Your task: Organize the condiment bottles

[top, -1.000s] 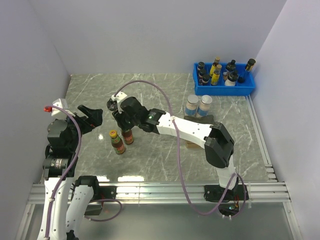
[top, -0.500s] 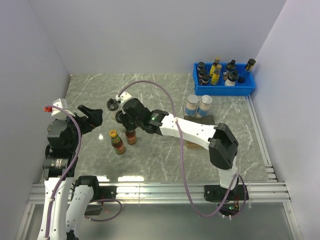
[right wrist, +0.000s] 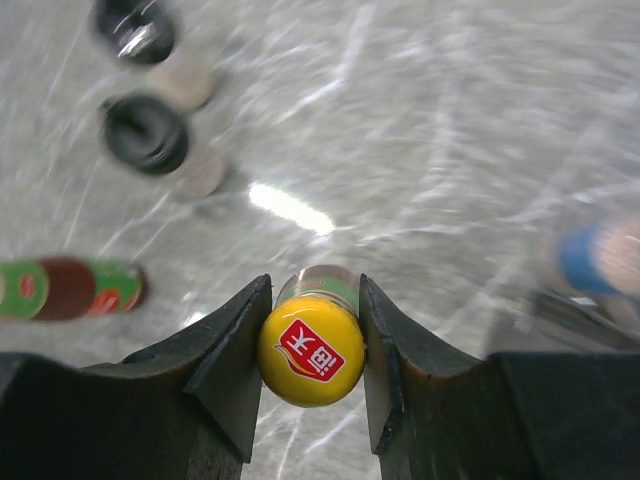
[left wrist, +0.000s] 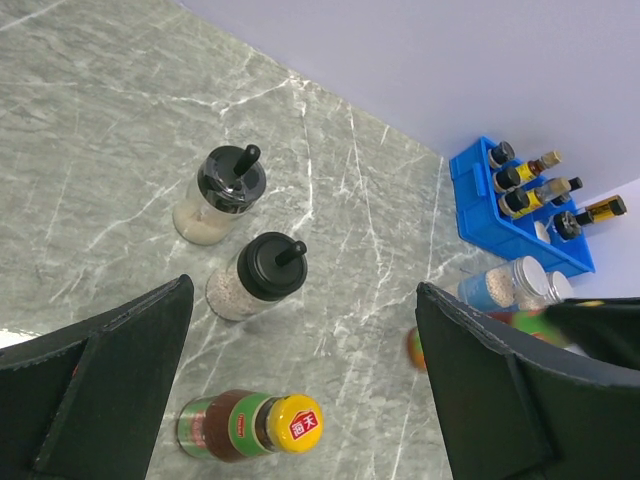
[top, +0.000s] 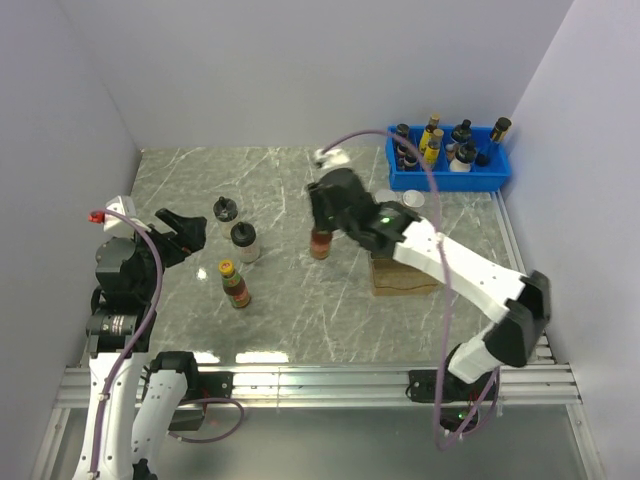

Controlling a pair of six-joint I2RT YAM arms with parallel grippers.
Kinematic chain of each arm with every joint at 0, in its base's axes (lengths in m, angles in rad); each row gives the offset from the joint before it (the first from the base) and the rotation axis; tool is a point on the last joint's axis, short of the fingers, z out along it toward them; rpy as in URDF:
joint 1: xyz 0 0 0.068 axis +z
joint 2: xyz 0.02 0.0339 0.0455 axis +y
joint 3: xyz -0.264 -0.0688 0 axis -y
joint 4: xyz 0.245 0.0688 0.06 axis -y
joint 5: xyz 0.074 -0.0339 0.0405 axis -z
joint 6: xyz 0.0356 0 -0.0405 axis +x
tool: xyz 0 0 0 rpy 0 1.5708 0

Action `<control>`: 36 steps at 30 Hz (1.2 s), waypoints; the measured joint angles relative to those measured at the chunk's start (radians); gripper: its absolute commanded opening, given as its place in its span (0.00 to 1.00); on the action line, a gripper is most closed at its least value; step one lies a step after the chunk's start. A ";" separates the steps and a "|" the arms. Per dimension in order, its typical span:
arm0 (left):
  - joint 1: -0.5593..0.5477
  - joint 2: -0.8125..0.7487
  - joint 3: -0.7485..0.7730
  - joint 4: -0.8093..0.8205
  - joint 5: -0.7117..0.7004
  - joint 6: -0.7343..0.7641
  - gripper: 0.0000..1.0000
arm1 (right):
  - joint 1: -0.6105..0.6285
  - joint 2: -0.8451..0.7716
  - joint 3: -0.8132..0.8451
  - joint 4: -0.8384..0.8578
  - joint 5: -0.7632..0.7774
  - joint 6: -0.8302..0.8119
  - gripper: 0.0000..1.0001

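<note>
nearest the bases, the left gripper (top: 183, 233) is hanging spread wide with nothing between its fingers, looking out across the table (top: 300, 320). just beyond it the second sauce bottle (top: 236, 285) is standing upright by itself, and a little farther the two black-capped bottles (left wrist: 222, 192) are sitting side by side, close but not touching.

out toward mid-table, the right gripper (right wrist: 313, 290) is clamping the held sauce bottle (top: 320, 243) at the neck, just under its yellow cap, with the bottle hanging upright. its base is clearing the marble.

past it an open wooden holder (top: 400, 278) is sitting, and behind that the silver-lidded jars (left wrist: 497, 285) are standing together, partly hidden by the arm. the blue bin (top: 450, 178) of crowded bottles is sitting in the far corner.

the step in hand is looking like the carry of one sauce bottle toward the jars' side. the next move is calling for a level set-down in the wooden holder without nudging the jars, then letting go and fetching its twin.
</note>
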 measured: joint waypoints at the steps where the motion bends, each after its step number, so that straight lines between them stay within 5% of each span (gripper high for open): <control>1: 0.000 0.002 0.000 0.002 0.001 -0.003 0.99 | -0.021 -0.029 -0.014 0.000 0.009 0.007 0.00; 12: 0.000 0.034 -0.026 0.036 0.028 -0.027 1.00 | -0.333 -0.229 -0.159 -0.034 0.093 0.010 0.00; 36: 0.000 0.053 -0.030 0.050 0.045 -0.038 0.99 | -0.643 -0.231 -0.364 0.046 0.029 0.041 0.00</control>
